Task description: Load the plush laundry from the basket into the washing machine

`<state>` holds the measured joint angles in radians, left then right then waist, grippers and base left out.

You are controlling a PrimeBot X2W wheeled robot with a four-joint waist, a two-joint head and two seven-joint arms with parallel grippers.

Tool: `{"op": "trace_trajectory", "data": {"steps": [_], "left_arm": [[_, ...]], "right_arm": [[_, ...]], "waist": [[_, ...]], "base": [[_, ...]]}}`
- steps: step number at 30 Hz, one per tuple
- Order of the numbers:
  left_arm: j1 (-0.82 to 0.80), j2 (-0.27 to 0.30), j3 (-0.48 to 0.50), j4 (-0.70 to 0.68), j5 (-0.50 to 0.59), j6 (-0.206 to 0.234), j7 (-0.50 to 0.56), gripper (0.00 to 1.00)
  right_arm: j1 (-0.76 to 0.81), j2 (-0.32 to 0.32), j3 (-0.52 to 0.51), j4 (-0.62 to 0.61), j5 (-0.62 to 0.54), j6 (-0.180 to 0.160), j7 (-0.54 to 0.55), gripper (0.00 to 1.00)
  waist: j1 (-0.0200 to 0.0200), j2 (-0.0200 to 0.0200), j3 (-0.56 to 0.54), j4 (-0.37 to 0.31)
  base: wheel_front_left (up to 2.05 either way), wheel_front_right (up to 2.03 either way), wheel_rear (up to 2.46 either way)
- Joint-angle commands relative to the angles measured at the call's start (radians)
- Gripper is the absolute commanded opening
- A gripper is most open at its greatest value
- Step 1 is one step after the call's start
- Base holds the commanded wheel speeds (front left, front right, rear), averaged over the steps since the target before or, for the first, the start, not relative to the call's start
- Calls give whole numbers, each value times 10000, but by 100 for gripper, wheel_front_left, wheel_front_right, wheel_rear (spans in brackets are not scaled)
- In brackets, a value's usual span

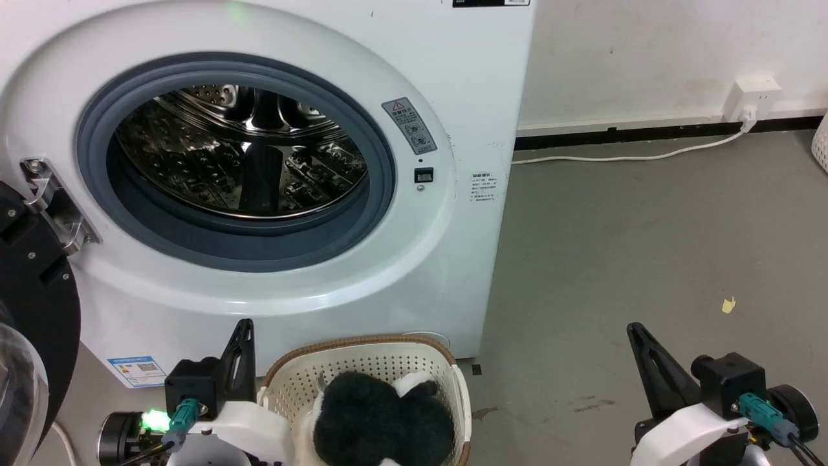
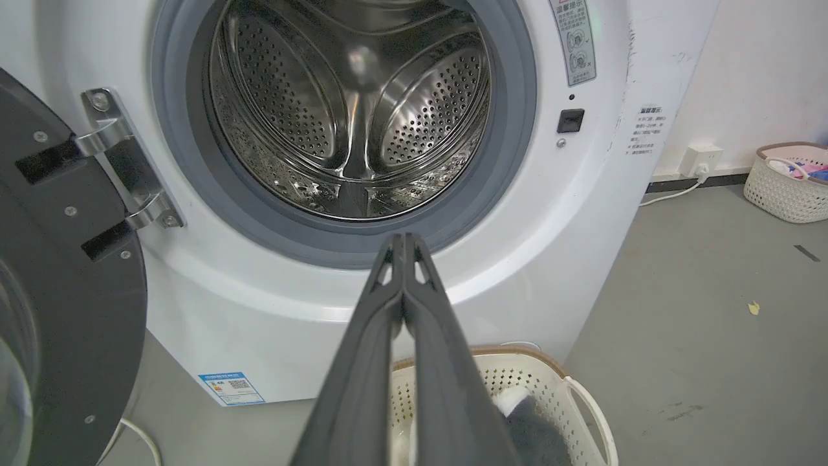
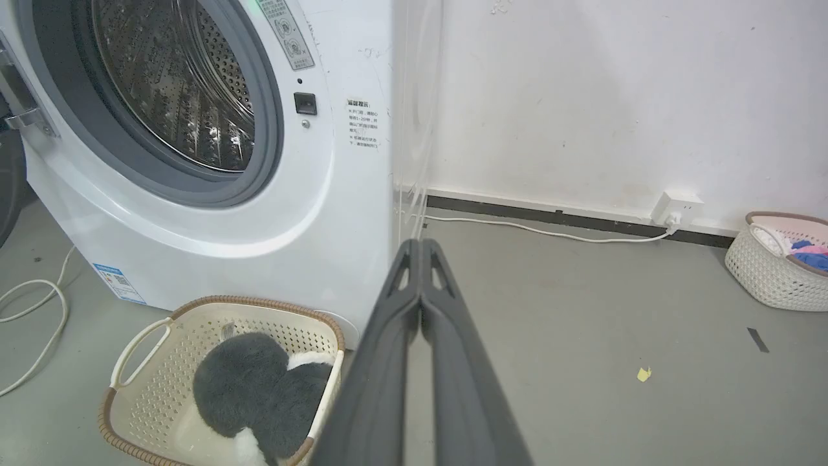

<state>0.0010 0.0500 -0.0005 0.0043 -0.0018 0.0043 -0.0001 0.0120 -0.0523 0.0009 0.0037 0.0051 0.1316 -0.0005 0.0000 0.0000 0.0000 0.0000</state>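
I see left gripper (image 2: 402, 243) near me, two long dark fingers pressed together, holding nothing. Right gripper (image 3: 420, 244) same, closed and empty. Between them, fluffy black-and-white plush laundry (image 1: 381, 414) lies inside cream perforated plastic basket with brown rim (image 1: 362, 342). Just behind stands large white front-loading washing machine (image 1: 453, 97), black-rimmed glass door (image 1: 32, 291) swung open at left.

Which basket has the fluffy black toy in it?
The basket right in front of the washing machine holds the plush toy. The other basket, far off by the wall, holds colourful clothes instead.
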Motion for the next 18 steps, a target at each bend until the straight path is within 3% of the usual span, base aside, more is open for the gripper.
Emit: {"op": "trace_trajectory", "data": {"steps": [1, 6, 7, 18], "left_arm": [[-10, 2, 5, -43, 18, -43, 1, 0], [-10, 2, 5, -43, 18, -43, 1, 0], [0, 0, 1, 0, -2, 0, -2, 100], [-13, 0, -187, 131, -216, 88, -148, 100]], "right_arm": [[-120, 21, -9, -37, -51, -9, 5, 0], [-120, 21, -9, -37, -51, -9, 5, 0], [0, 0, 2, 0, 2, 0, -1, 100], [58, 1, -20, 122, 274, -1, -150, 100]], "waist": [[0, 0, 0, 0], [0, 0, 0, 0], [0, 0, 0, 0], [0, 0, 7, 5]], "base": [[0, 0, 0], [0, 0, 0], [0, 0, 0], [0, 0, 0]]}}
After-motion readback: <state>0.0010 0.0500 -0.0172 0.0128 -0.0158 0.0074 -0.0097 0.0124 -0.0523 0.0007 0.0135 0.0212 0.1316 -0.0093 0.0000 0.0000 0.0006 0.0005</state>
